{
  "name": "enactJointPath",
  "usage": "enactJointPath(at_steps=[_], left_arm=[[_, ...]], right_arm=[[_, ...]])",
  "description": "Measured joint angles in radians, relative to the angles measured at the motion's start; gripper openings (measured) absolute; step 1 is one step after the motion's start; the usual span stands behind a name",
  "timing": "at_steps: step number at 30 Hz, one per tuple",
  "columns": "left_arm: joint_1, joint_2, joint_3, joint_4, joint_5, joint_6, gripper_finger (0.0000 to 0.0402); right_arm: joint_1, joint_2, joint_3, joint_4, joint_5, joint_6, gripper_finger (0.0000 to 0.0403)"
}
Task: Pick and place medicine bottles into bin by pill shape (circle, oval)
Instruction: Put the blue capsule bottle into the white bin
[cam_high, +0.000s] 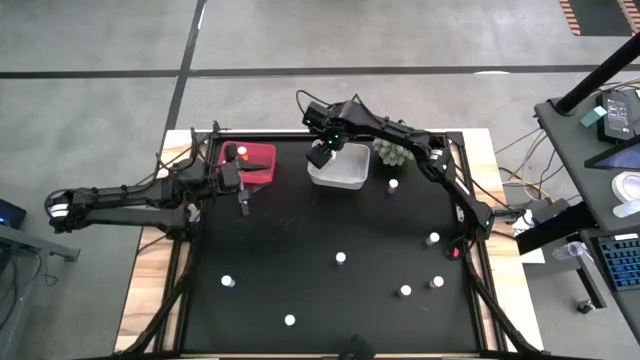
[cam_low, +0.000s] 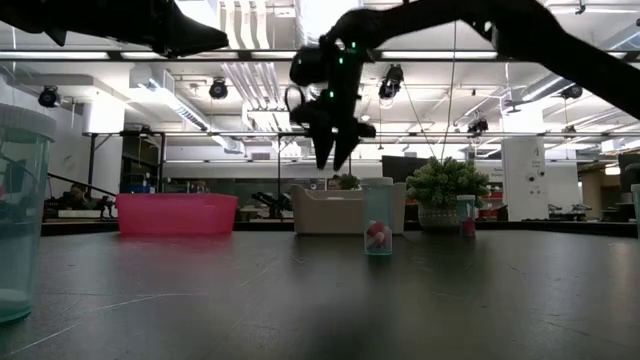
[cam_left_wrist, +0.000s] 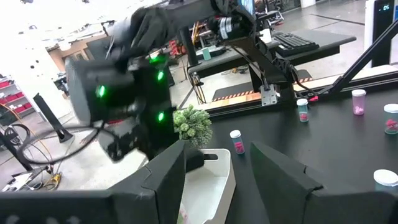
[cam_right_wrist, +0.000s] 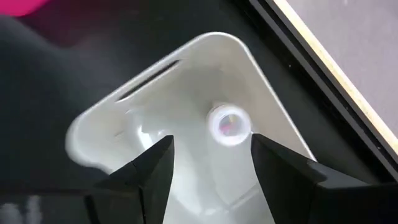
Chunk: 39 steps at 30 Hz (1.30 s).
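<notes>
Bottle (cam_right_wrist: 229, 126) inside white bin (cam_right_wrist: 124, 134), right pincer (cam_right_wrist: 211, 165) open above

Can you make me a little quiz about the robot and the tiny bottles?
1. True or false: the right gripper hangs open over the white bin.
2. What lies inside the white bin? A) a bottle B) a plant C) nothing
3. Which colour is the bin beside the left gripper?

Key: 1 true. 2 A. 3 red.
</notes>
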Motion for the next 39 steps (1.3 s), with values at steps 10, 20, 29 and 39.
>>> enactJointPath(at_steps=[10, 20, 29, 39], left_arm=[[0.000, 0.000, -0.002, -0.010, 0.004, -0.077, 0.0164], [-0.003, 0.000, -0.006, -0.039, 0.011, -0.163, 0.0164], [-0.057, 0.000, -0.013, -0.040, 0.071, -0.236, 0.0164], [-0.157, 0.000, -0.013, -0.033, 0.078, -0.284, 0.0164]], right_arm=[[0.205, -0.074, 0.000, -0.019, 0.104, -0.012, 0.0182], [0.433, -0.075, -0.015, -0.066, 0.198, -0.005, 0.0163], [0.549, -0.117, -0.173, -0.071, 0.244, 0.047, 0.0145], [0.668, -0.370, -0.620, 0.145, 0.242, 0.097, 0.0140]])
